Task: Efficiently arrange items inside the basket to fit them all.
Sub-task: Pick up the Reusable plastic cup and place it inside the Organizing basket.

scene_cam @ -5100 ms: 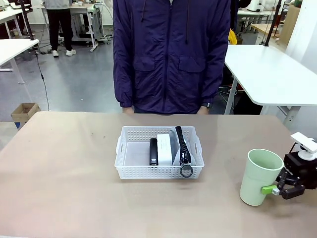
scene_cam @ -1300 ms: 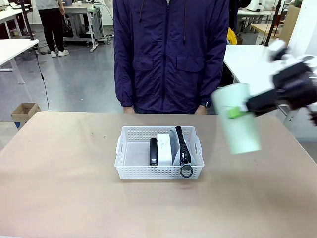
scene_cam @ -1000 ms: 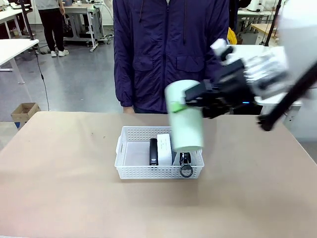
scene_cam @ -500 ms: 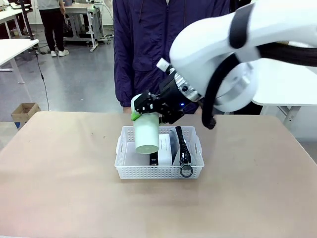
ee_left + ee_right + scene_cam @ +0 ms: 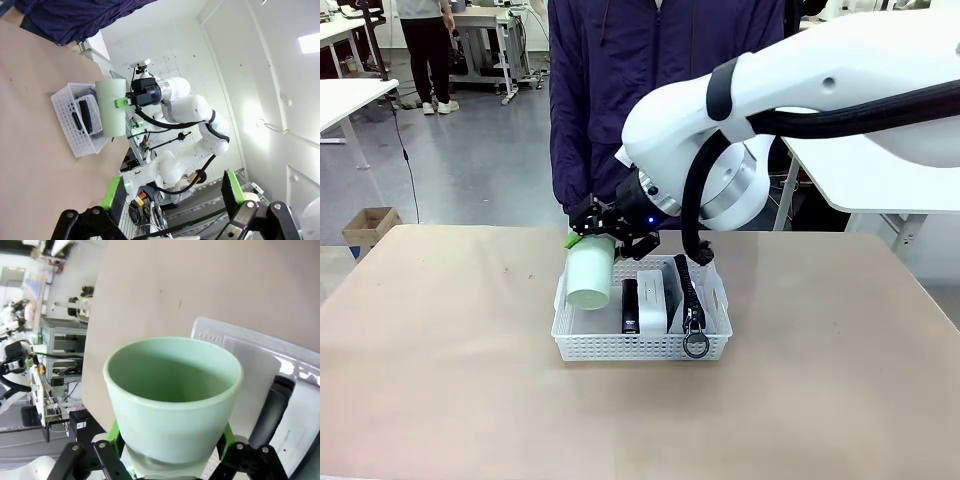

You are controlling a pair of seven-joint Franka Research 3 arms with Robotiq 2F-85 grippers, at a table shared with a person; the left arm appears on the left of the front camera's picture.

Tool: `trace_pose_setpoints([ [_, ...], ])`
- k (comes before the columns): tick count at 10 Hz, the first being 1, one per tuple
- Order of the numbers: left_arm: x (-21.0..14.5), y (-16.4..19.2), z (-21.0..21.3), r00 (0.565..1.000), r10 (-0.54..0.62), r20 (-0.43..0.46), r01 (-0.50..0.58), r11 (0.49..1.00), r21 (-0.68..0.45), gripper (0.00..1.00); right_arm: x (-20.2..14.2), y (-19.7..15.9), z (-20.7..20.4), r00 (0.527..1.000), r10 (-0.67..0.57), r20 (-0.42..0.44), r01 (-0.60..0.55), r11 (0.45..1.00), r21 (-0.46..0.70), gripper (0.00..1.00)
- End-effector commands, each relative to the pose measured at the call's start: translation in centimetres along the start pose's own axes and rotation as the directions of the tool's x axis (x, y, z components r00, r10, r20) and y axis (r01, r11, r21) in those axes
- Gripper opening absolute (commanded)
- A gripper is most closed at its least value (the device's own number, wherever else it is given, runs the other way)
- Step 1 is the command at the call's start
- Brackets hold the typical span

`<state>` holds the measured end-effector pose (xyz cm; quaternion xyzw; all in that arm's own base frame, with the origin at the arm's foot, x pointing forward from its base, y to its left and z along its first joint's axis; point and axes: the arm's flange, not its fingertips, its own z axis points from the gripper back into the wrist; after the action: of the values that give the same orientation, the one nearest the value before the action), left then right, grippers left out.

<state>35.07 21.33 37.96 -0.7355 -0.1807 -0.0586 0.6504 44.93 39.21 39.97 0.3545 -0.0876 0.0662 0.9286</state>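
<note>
My right gripper (image 5: 592, 243) is shut on the pale green cup (image 5: 588, 276) and holds it tilted just above the left part of the white basket (image 5: 620, 346). The right wrist view looks into the cup's (image 5: 175, 390) open mouth, with green pads (image 5: 113, 434) on both its sides and the basket floor (image 5: 250, 360) beyond. In the basket lie a black stapler (image 5: 630, 305), a small white box (image 5: 652, 298) and a black strap with a metal ring (image 5: 687, 290). My left gripper (image 5: 172, 195) stands open, far from the basket (image 5: 70, 127).
A person in a dark blue jacket (image 5: 660, 120) stands at the table's far edge, right behind the basket. My right arm (image 5: 800, 110) spans the right half of the table. Bare brown tabletop (image 5: 440, 350) lies left and in front of the basket.
The right arm swung the cup from the right side leftward and up, until it hangs over the basket's left part. The things in the basket have not moved.
</note>
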Motion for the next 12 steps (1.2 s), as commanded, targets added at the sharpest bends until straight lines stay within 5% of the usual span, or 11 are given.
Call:
trace_pose_setpoints([
  [1,-0.2,-0.3,-0.3,1.000,-0.002,-0.001,0.002,1.000,0.007,1.00,-0.8,1.2,0.1,1.000,0.006,0.024,-0.005,1.000,-0.029,0.87],
  [3,-0.2,-0.3,-0.3,1.000,-0.002,-0.001,0.002,1.000,0.007,1.00,-1.5,0.7,-0.5,0.995,0.083,-0.058,-0.081,0.996,0.032,0.87],
  [4,-0.2,-0.3,-0.3,1.000,-0.002,-0.001,0.002,1.000,0.007,1.00,-0.8,0.5,-0.6,1.000,0.015,0.001,-0.015,1.000,-0.006,0.87],
  [7,-0.2,-0.3,-0.3,1.000,-0.002,-0.001,0.002,1.000,0.007,1.00,-1.1,0.6,-0.8,0.999,0.028,-0.021,-0.028,1.000,-0.002,0.87],
  [12,-0.2,-0.3,-0.3,1.000,-0.002,-0.001,0.002,1.000,0.007,1.00,-1.5,0.2,-1.8,0.998,-0.053,0.030,0.057,0.987,-0.151,0.87],
])
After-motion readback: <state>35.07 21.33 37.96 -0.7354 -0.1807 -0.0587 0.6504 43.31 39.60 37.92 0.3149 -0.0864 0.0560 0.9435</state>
